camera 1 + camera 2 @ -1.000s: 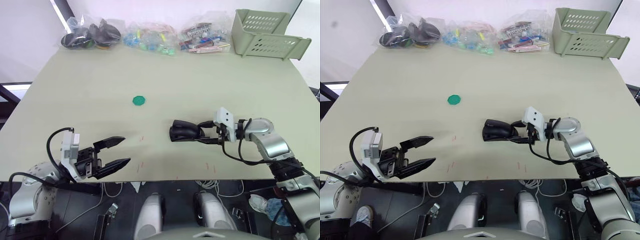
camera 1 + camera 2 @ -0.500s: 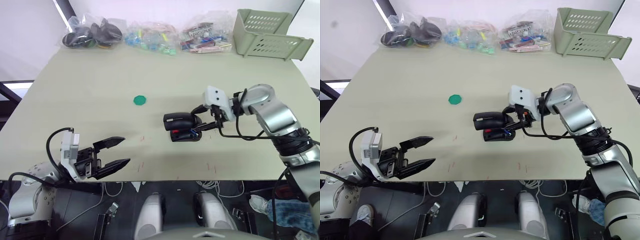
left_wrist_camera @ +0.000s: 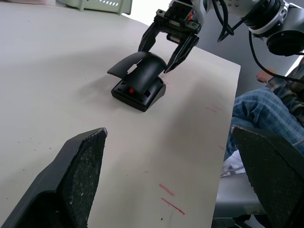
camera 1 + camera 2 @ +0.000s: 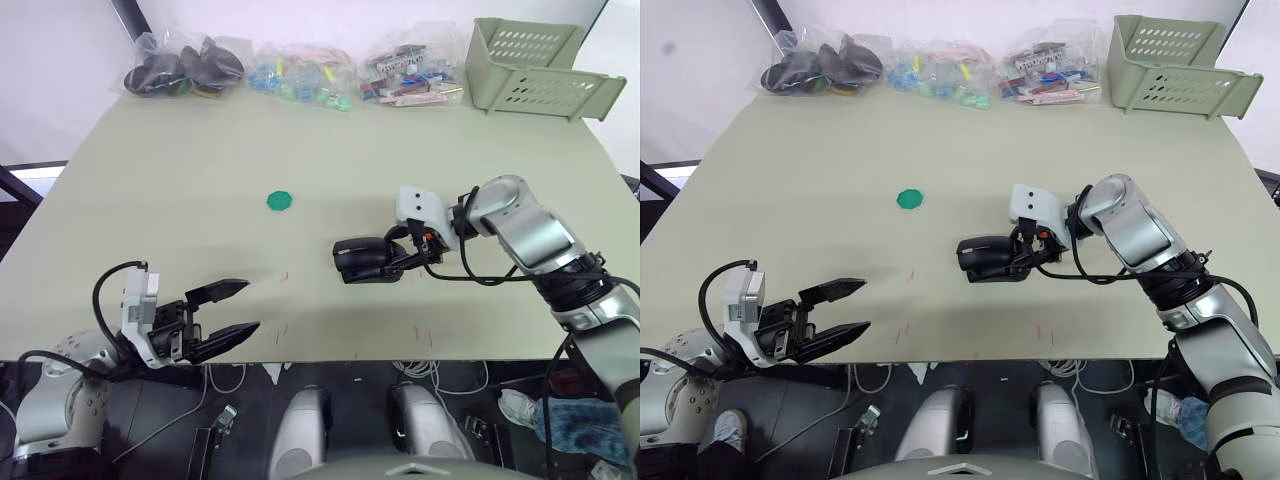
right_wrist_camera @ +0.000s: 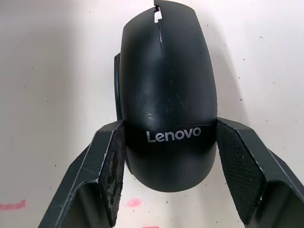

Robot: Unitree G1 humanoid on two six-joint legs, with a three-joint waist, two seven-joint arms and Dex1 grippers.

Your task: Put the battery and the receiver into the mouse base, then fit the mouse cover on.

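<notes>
The mouse cover point(image 4: 360, 250), a glossy black shell, lies on the mouse base point(image 3: 138, 96) near the table's middle right. Its front end is raised, so the base's red mark shows beneath it. My right gripper point(image 4: 396, 256) reaches in from the right. Both of its pads point(image 5: 112, 164) press the cover's rear sides, so it is shut on the cover. My left gripper point(image 4: 250, 306) hovers open and holding nothing at the table's front left edge, well away from the mouse. The battery and the receiver are hidden.
A green disc point(image 4: 279, 201) lies left of the mouse. Plastic bags of parts point(image 4: 300, 78) line the back edge, with a pale green basket point(image 4: 535, 68) at the back right. A person's leg in jeans point(image 3: 266, 109) is beyond the table's edge.
My right gripper has brought the cover down from just above the base onto it. The left gripper has sunk slightly and stays open.
</notes>
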